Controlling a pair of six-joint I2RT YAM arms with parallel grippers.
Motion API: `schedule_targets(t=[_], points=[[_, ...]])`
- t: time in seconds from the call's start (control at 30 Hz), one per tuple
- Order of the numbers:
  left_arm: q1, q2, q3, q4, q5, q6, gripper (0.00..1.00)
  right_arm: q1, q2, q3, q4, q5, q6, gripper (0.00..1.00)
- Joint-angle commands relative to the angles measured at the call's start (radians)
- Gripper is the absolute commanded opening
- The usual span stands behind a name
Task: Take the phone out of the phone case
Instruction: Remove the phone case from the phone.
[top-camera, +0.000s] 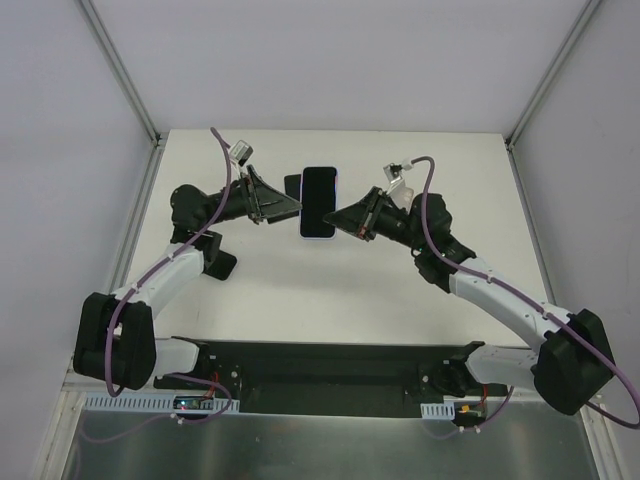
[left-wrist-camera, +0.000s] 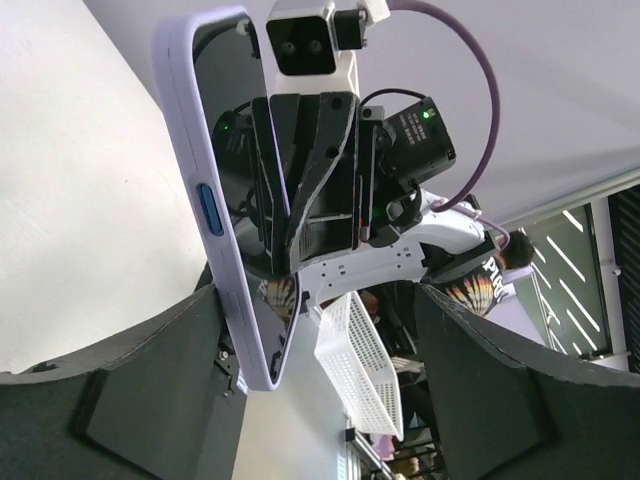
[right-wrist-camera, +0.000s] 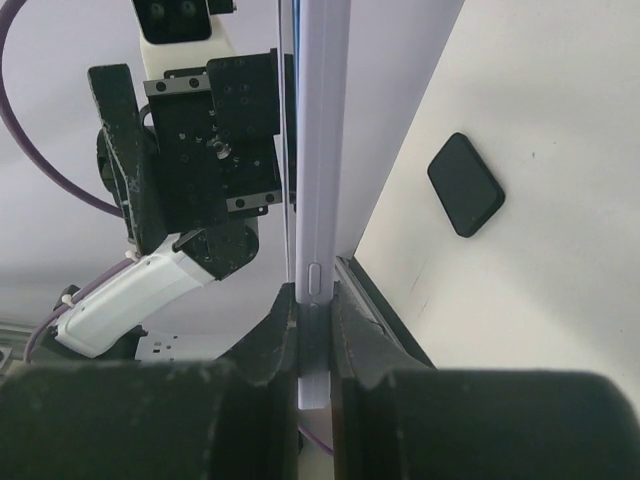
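The phone (top-camera: 318, 200), black screen up, sits inside the lilac phone case (top-camera: 334, 208) and is held above the white table. My right gripper (top-camera: 347, 219) is shut on the case's right long edge. In the right wrist view the case (right-wrist-camera: 325, 150) stands edge-on, pinched between the fingertips of that gripper (right-wrist-camera: 312, 300). My left gripper (top-camera: 291, 206) is open at the phone's left side. In the left wrist view the case (left-wrist-camera: 195, 150) with its blue side button (left-wrist-camera: 210, 208) has its lower end between the spread fingers (left-wrist-camera: 150, 400), close to the left one.
A small black rounded pad (right-wrist-camera: 465, 185) lies on the table (top-camera: 400, 290) under the phone, partly hidden in the top view (top-camera: 292, 185). A white perforated basket (left-wrist-camera: 360, 365) shows beyond the table. White walls with metal posts close the back and sides.
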Motion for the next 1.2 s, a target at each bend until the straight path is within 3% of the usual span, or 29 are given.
schedule_targets(t=[0.0,0.27,0.37,0.6,0.77,0.9,1.03,1.17], points=[[0.009,0.024,0.081,0.144,0.019,-0.043,0.75,-0.001,-0.051,-0.02,0.139,-0.048,0.038,0.01],[0.007,0.184,0.088,0.429,0.014,-0.238,0.76,0.004,-0.011,-0.012,0.247,-0.122,0.084,0.01],[-0.004,0.205,0.1,0.443,0.013,-0.256,0.7,0.013,0.014,0.001,0.253,-0.131,0.087,0.01],[-0.024,0.201,0.095,0.392,0.022,-0.216,0.42,0.016,0.057,0.023,0.26,-0.133,0.1,0.01],[-0.025,0.204,0.091,0.398,0.034,-0.222,0.55,0.015,0.075,0.028,0.26,-0.118,0.104,0.01],[-0.028,0.201,0.071,0.408,0.039,-0.222,0.52,0.007,0.08,0.034,0.262,-0.107,0.107,0.01],[-0.039,0.208,0.062,0.418,0.053,-0.221,0.39,-0.001,0.084,0.047,0.26,-0.107,0.107,0.01],[-0.042,0.208,0.052,0.42,0.05,-0.219,0.13,-0.002,0.092,0.058,0.26,-0.11,0.107,0.01]])
